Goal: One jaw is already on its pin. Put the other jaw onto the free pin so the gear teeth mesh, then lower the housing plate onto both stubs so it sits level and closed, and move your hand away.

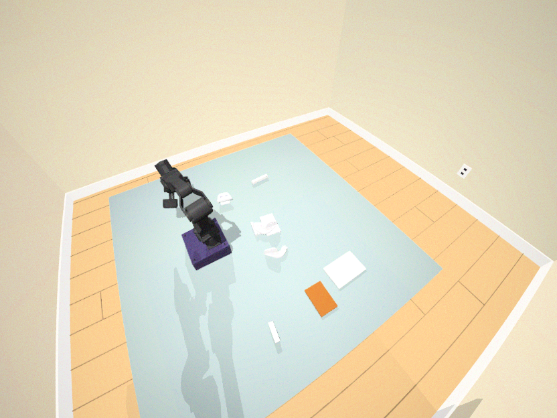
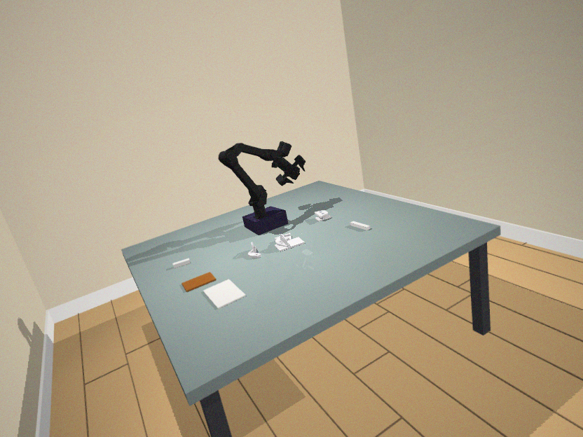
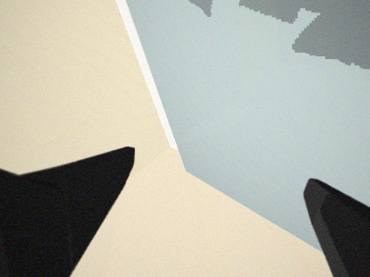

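Note:
My gripper (image 2: 298, 176) (image 3: 218, 170) is open and empty, high above the far side of the table, away from the parts. The white base (image 1: 268, 218) (image 2: 297, 242) lies mid-table with one white jaw (image 2: 282, 239) on it. The other white jaw (image 1: 276, 252) (image 2: 254, 252) lies apart from the base, on the table, its curved tip raised. A small white piece with dark holes (image 1: 224, 198) (image 2: 321, 214), apparently the housing plate, sits apart on the other side of the base. The pins and gear teeth are too small to make out. The wrist view shows none of the parts.
A flat white square (image 1: 344, 269) (image 2: 224, 293) and an orange slab (image 1: 321, 299) (image 2: 198, 281) lie beside each other. One white bar (image 1: 274, 331) (image 2: 181, 262) lies near the orange slab, another bar (image 1: 259, 179) (image 2: 360, 225) beyond the holed piece. The arm stands on a purple block (image 1: 205, 250) (image 2: 265, 222).

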Robot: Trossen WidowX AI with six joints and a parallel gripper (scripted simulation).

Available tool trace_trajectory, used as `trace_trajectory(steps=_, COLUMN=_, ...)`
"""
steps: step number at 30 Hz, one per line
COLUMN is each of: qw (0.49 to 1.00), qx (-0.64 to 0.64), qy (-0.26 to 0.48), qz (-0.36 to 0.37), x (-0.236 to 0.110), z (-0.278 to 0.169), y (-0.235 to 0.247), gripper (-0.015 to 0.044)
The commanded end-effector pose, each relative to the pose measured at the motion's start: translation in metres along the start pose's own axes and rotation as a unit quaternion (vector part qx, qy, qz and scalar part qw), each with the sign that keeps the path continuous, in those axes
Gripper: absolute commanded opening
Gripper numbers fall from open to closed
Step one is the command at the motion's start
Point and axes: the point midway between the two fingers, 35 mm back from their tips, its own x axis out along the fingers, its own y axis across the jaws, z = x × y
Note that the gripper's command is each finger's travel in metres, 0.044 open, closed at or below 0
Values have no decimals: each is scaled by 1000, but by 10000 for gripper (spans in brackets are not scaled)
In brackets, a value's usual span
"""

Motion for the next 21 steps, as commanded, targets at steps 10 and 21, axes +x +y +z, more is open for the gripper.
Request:
trace_trajectory(steps=10, qw=991, qx=104, qy=-79, qz=38, x=-11, z=58, y=34, gripper=440)
trace_trajectory(steps=21, qw=967, qx=201, qy=-145, qz=65, x=-25, z=112, y=48, gripper=440)
